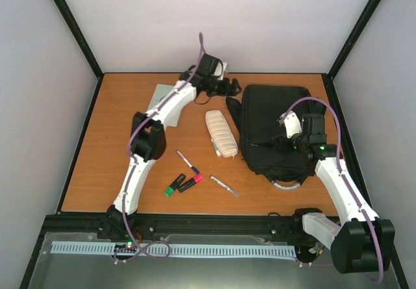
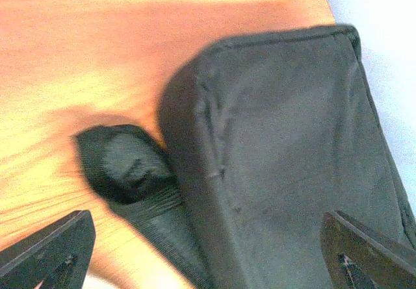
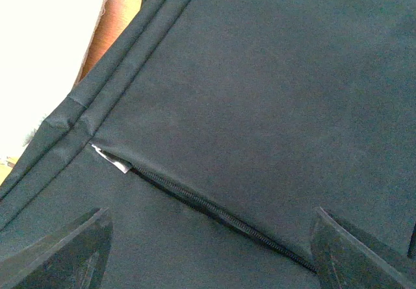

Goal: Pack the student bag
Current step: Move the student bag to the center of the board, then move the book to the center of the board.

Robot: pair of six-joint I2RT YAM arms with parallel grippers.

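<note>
- Student bag (image 1: pixel 276 130): large, black, lying flat on the right half of the worktop (image 1: pixel 130 139), reaching from near the far edge towards the near one. Its grey loop handle (image 1: pixel 286 185) sticks out at the near end.
- Left pincer (image 1: pixel 229 86): at the bag's far-left corner. In the left wrist view its two fingers (image 2: pixel 52 253) sit at opposite sides of the frame, spread wide with nothing clamped. The bag's corner and a dark strap end (image 2: pixel 130 165) lie below them.
- Right pincer (image 3: pixel 208 256): over the middle of the bag's top face, with both fingertips (image 3: pixel 357 250) wide apart and holding nothing. Cannot tell whether the tips touch the fabric.
- A zip line (image 3: pixel 214 211) runs diagonally across the fabric, just ahead of the right pincer. A small pale tab shows at its left end.
- Cream ribbed pencil case (image 1: pixel 221 133): on the worktop just left of the bag, long axis running far to near. Something small and green peeks out at its near-left side.
- Loose items near the front centre, well apart from the bag:
  - white pen with a dark cap (image 1: pixel 187 161)
  - green-tipped marker (image 1: pixel 173 185)
  - red-tipped marker (image 1: pixel 191 183), touching or nearly touching the green one
  - white pen (image 1: pixel 224 186), lying on a slant
- Grey-green flat sheet (image 1: pixel 162 95): far left of centre, partly under the left arm.
</note>
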